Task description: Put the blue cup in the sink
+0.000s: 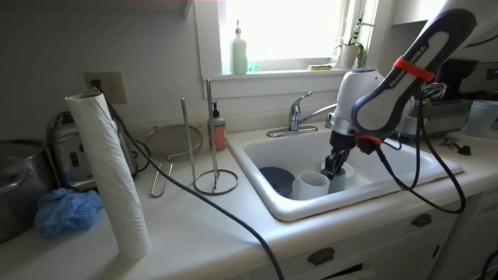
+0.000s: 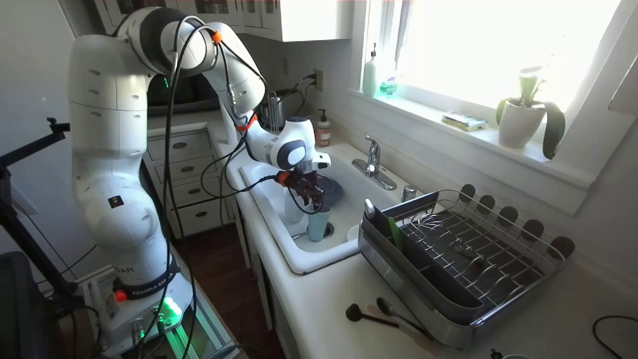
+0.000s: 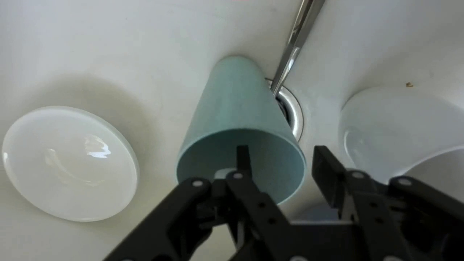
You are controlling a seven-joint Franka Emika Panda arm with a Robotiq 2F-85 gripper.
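Note:
The pale blue cup [image 3: 232, 98] stands upright in the white sink, close beside the drain. It also shows in both exterior views [image 1: 337, 183] [image 2: 318, 227]. The sink has a broad white rim [image 1: 288, 210], which also shows in an exterior view [image 2: 294, 258]. My gripper [image 3: 282, 156] is just over the cup, pointing down. Its fingers are apart: one fingertip is over the cup's mouth, the other is outside the rim. Neither finger visibly presses on the cup wall. The gripper shows in both exterior views [image 1: 334, 167] [image 2: 315, 199].
A white mug [image 1: 311, 186] stands close beside the cup, with a dark blue bowl [image 1: 277, 179] beyond it. A small white dish [image 3: 70, 163] lies on the cup's other side. Metal cutlery [image 3: 297, 43] rests over the drain. The faucet [image 1: 295, 114] and dish rack [image 2: 448, 259] are nearby.

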